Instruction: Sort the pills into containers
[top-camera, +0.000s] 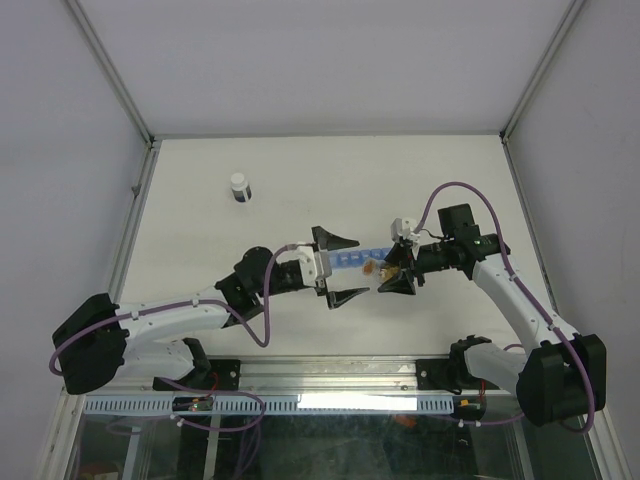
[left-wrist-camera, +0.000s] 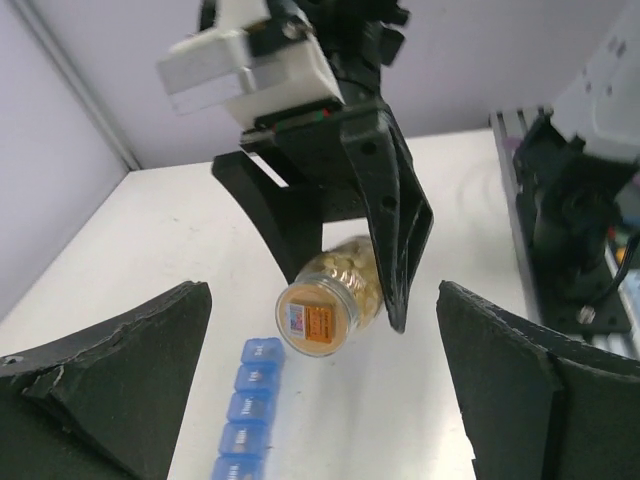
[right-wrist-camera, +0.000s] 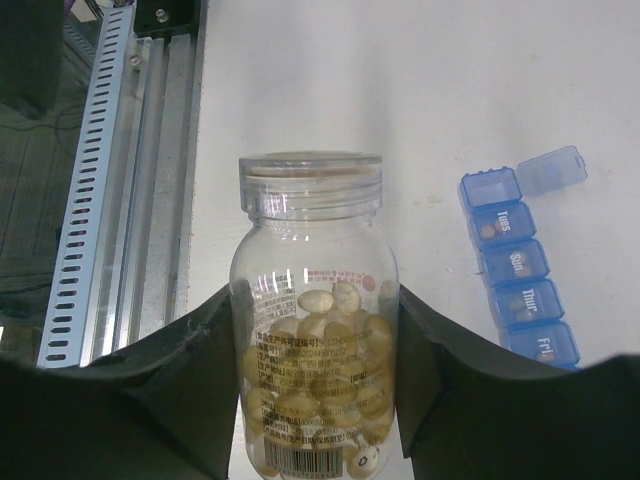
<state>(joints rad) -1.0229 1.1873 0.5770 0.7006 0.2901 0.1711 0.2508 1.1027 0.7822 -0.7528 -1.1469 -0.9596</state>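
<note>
The pills (right-wrist-camera: 320, 390) are pale yellow-brown ovals, heaped in a clear bottle (right-wrist-camera: 310, 230) between my right jaws. The containers (right-wrist-camera: 520, 270) are one blue strip of day-labelled compartments, flat on the desk (right-wrist-camera: 300, 80) beside it; the end lid stands open, some compartments show one pill.

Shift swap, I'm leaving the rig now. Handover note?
Left claw: open, empty, over the organiser strip.
Right claw: shut on the pill bottle, beside the strip.
Pills: mostly in the bottle; some closed compartments seem to hold one.
End lid: open.
Left to do: fill remaining compartments, close lids.
</note>
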